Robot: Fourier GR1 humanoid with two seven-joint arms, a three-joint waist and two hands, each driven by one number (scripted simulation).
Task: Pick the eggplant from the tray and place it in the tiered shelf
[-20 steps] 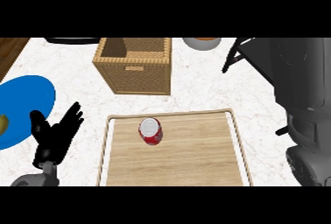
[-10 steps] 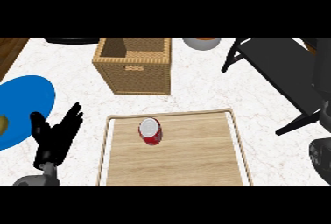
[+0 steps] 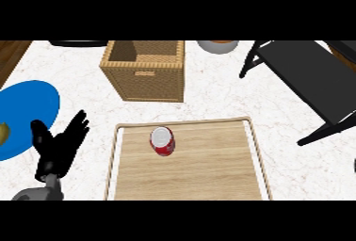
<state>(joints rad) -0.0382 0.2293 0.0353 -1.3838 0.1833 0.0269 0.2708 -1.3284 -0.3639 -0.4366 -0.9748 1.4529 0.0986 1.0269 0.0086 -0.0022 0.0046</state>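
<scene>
A red can (image 3: pixel 163 141) alone stands on the tray (image 3: pixel 208 174), perhaps upright.

Wicker basket (image 3: pixel 146 70) behind — blue plate (image 3: pixel 24 117) at left — red can (image 3: pixel 163 141) upright.

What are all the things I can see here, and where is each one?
Wooden tray: one, light wood, lower middle of the counter.
Can: one, red with a white top, on the tray's upper left part. No eggplant shows.
Wicker basket: one, tan, above the tray.
Plate: one, blue, at the left edge; something yellowish shows on its left rim, too little to name.
Tiered shelf: one, black, at the right.
Bowl-like thing: one, grey, at the top edge, cut off.
Counter: white marble.
Left hand: black, open, fingers up, resting left of the tray.
Right hand: not in view.
</scene>
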